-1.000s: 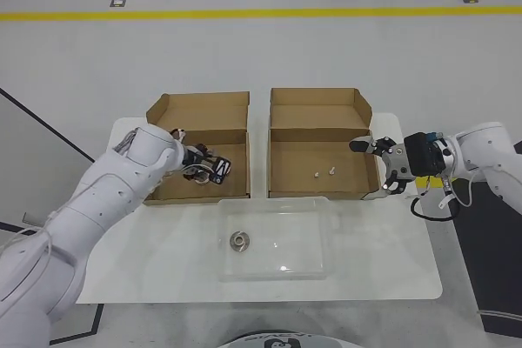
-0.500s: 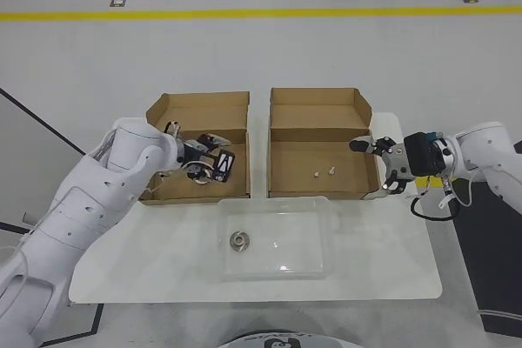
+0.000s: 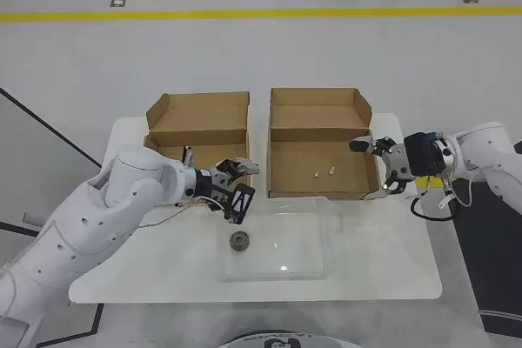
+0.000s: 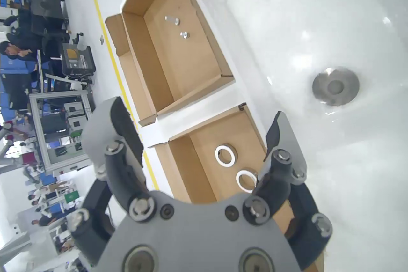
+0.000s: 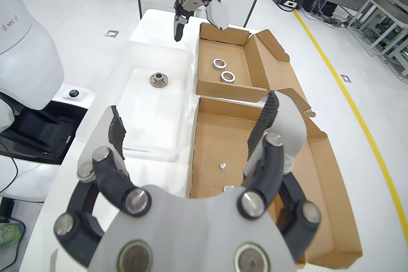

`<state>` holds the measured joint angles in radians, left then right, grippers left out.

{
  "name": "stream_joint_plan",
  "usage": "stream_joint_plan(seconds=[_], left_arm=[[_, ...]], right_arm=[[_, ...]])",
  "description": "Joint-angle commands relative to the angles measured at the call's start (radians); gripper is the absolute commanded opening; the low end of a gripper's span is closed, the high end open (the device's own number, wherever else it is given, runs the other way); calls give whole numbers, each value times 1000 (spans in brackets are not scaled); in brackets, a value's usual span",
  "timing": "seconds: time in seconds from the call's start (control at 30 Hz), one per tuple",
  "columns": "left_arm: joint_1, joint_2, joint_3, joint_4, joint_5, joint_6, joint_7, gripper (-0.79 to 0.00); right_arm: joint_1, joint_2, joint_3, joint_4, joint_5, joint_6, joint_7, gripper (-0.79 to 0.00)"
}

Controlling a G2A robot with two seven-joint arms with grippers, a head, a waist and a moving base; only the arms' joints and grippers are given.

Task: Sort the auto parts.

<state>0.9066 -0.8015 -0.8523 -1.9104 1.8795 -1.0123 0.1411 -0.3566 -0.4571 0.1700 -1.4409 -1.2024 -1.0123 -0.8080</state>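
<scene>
Left end effector point(image 3: 244, 184) hung released, empty, over rim of clear tray point(image 3: 317, 202); flanged hub point(image 3: 239, 240) lay inside; right end effector point(image 3: 367, 170) stood released beyond tray.

Hub point(image 3: 239, 240) lies open from above in the tray point(image 3: 296, 248) — low rim around, left box point(image 3: 200, 109) just behind.
</scene>
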Motion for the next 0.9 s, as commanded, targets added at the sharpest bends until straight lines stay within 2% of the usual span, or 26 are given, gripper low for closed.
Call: stream_joint_plan(seconds=[0.0, 0.57, 0.7, 0.87], left_arm=[[2, 6, 4, -24, -36, 0, -11, 0], [6, 5, 7, -27, -34, 1, -16, 0], [-8, 3, 39, -47, -68, 0, -101, 0], [-52, -3, 122, -40, -279, 0, -294, 0]], right_arm=[[0, 0, 0, 0, 0, 0, 0, 0], [0, 0, 0, 0, 0, 0, 0, 0], [0, 0, 0, 0, 0, 0, 0, 0], [0, 0, 0, 0, 0, 0, 0, 0]])
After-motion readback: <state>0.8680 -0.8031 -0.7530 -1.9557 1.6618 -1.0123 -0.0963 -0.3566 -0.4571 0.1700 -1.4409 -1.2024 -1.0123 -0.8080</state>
